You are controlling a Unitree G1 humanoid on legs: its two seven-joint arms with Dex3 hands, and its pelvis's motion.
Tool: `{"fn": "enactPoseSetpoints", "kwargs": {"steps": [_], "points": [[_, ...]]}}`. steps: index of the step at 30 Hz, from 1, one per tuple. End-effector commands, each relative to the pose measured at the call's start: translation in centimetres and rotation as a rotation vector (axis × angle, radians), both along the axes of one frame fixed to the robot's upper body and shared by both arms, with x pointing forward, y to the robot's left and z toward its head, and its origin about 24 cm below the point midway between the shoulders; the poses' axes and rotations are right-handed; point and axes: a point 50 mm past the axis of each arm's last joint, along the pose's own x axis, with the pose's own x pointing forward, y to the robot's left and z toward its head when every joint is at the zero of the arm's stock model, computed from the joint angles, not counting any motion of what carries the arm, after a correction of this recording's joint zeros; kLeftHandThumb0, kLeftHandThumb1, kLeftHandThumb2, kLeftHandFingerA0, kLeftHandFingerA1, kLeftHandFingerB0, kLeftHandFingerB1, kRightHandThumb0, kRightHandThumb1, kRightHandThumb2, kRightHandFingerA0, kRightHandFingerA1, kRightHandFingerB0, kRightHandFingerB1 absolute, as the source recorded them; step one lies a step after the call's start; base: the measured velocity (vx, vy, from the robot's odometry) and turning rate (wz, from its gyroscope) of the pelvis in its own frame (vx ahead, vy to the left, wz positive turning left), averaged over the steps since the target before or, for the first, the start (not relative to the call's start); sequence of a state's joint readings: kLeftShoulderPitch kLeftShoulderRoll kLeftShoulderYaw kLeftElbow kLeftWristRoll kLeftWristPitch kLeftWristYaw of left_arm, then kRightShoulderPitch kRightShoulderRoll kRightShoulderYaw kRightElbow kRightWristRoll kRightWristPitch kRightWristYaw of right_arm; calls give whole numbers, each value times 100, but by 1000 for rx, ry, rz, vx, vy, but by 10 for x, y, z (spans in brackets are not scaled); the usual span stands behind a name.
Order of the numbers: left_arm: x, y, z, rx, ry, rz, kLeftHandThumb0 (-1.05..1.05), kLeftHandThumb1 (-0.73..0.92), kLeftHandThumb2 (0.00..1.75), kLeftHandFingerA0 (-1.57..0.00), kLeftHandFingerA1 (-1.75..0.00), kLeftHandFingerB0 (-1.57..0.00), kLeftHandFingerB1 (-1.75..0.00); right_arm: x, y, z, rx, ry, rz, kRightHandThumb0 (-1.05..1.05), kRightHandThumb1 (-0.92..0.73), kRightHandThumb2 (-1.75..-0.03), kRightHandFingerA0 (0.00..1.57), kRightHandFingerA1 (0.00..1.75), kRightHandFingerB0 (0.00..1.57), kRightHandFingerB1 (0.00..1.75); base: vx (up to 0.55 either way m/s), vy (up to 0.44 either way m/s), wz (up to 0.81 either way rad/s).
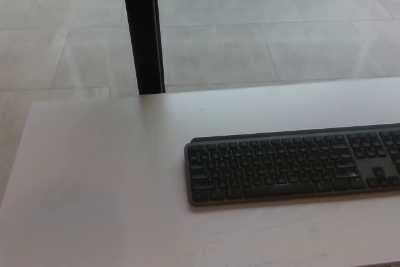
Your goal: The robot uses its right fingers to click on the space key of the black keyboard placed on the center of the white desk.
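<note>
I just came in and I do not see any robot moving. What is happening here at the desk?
Nothing is being handled at this moment. A black keyboard lies on the white desk, toward its right side, and its right end runs out of the picture. Neither robot hand is in view, so the space key is not yet being pressed. Behind the desk stand a black post and a tiled floor.

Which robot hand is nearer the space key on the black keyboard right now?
Neither can be judged: no robot hand is in view. The black keyboard lies alone on the white desk, with its space key in the front row, untouched.
</note>
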State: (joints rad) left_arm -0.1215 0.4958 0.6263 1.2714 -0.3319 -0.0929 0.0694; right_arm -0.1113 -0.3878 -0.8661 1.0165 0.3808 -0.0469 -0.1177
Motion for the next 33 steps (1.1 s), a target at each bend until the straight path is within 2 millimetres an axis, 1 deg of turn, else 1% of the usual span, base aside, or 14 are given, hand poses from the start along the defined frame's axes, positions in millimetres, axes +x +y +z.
{"fn": "enactPoseSetpoints", "kwargs": {"steps": [1, 6, 10, 13, 15, 17, 18, 21, 23, 24, 28, 29, 30, 33], "points": [[-2, 5, 4, 25, 7, 1, -52, 66, 60, -69, -71, -62, -59, -2, -7, 6, -19, -23, -21, -57, -51, -63, 90, 90, 73, 77, 0, 0, 0], [-2, 5, 5, 25, -2, 5, -52, 66, 60, -70, -73, -62, -59, 0, -5, 6, -29, 5, 9, -56, -52, -61, 89, 87, 75, 76, 0, 0, 0], [-5, 6, 4, 24, 3, 14, -53, 65, 59, -67, -70, -60, -57, -1, -5, 5, -25, 1, -1, -54, -51, -61, 97, 89, 75, 77, 0, 0, 0], [-1, 6, 6, 24, -6, 14, -51, 66, 60, -67, -67, -62, -59, 0, -4, 5, -31, 5, 20, -55, -52, -60, 87, 87, 75, 76, 0, 0, 0], [0, 5, 5, 10, -30, 15, -51, 65, 60, -68, -72, -63, -60, 1, -5, 5, -47, 18, 25, -58, -52, -62, 93, 87, 75, 77, 0, 0, 0], [-1, 5, 5, 11, -27, 16, -51, 65, 60, -68, -72, -63, -60, 1, -5, 5, -46, 17, 26, -58, -52, -62, 93, 87, 75, 77, 0, 0, 0], [-3, 5, 4, 10, -17, 21, -51, 66, 60, -67, -71, -59, -57, 0, -4, 5, -30, 1, 22, -55, -51, -61, 99, 89, 78, 79, 0, 0, 0], [-2, 5, 5, 17, -13, 18, -52, 67, 60, -69, -68, -62, -57, 3, -4, 6, -34, 10, 24, -53, -51, -60, 93, 88, 79, 78, 0, 0, 0], [1, 4, 5, 34, 9, -6, -52, 67, 60, -69, -69, -63, -57, 4, -4, 7, -29, -4, 24, -55, -51, -61, 93, 88, 80, 78, 0, 0, 0], [0, 4, 5, 8, -33, 17, -51, 65, 59, -68, -74, -61, -58, 3, -4, 6, -36, 4, 34, -55, -51, -61, 95, 87, 75, 76, 0, 0, 0], [-2, 5, 5, 13, -20, 27, -51, 65, 59, -69, -70, -60, -57, 2, -3, 5, -21, 1, 35, -53, -51, -60, 92, 87, 73, 75, 0, 0, 0], [-1, 5, 5, 14, -15, 23, -51, 66, 60, -70, -71, -60, -57, 3, -3, 5, -23, 3, 34, -53, -50, -61, 94, 87, 77, 76, 0, 0, 0], [1, 5, 5, 23, -1, 4, -52, 67, 60, -69, -70, -62, -59, 4, -3, 5, -25, 4, 36, -54, -50, -61, 89, 85, 75, 75, 0, 0, 0], [0, 5, 5, 17, -11, 4, -52, 66, 60, -67, -70, -60, -57, 3, -3, 4, -13, 5, 29, -54, -51, -61, 91, 86, 74, 75, 0, 0, 0]]}}
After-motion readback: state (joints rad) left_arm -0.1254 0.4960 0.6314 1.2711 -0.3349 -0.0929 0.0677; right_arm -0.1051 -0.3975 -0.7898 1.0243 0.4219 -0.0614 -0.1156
